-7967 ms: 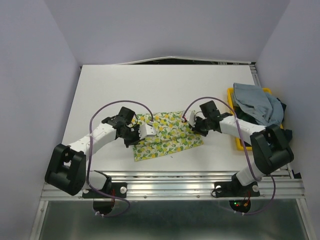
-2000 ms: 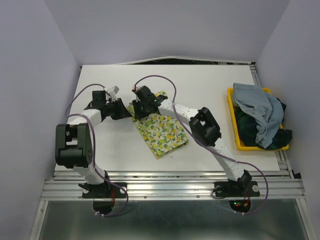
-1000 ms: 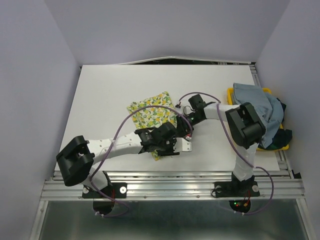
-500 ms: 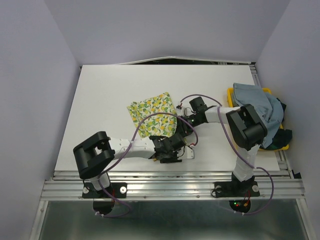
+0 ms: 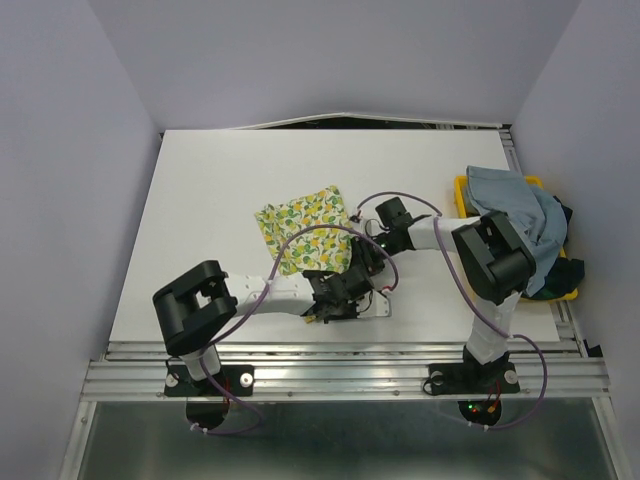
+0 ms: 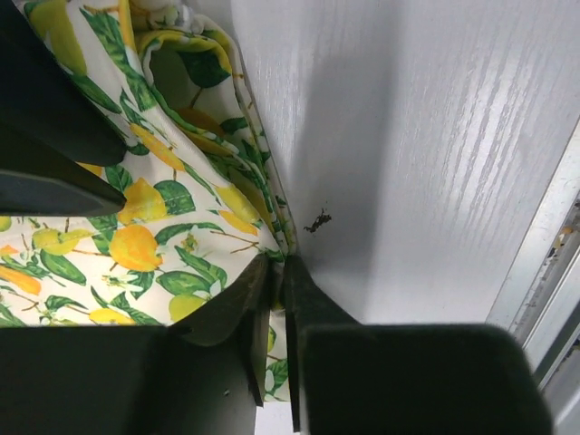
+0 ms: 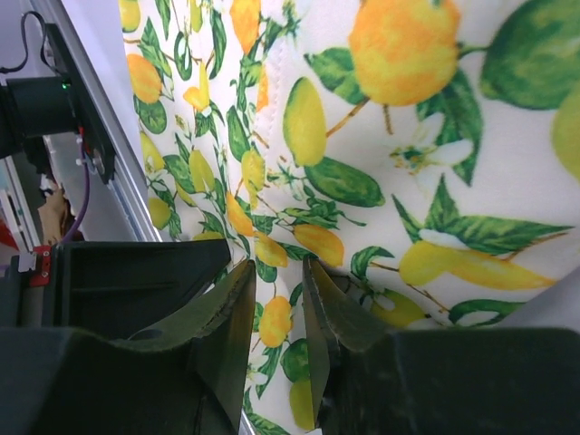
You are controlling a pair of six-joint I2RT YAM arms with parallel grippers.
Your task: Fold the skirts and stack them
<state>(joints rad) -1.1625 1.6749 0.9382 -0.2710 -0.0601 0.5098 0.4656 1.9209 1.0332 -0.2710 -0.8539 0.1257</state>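
Left gripper (image 6: 279,265) pinches lemon skirt (image 5: 300,215), lying diagonally, far-left to near-right.

1. White table (image 5: 220,200), rectangular, matte top; fine wood-like grain shows in left wrist view
2. Lemon-print skirt (image 5: 300,220) lies flat on table, a little left of centre, folded, turned at an angle so one corner points to the far side
3. Near end of that skirt is hidden under the arms
4. Yellow tray (image 5: 490,293) sits on table at right edge, well apart from lemon-print skirt
5. Small dark speck (image 6: 317,220) on bare table just beside the skirt's hem, left wrist view
6. Rest of top is bare white
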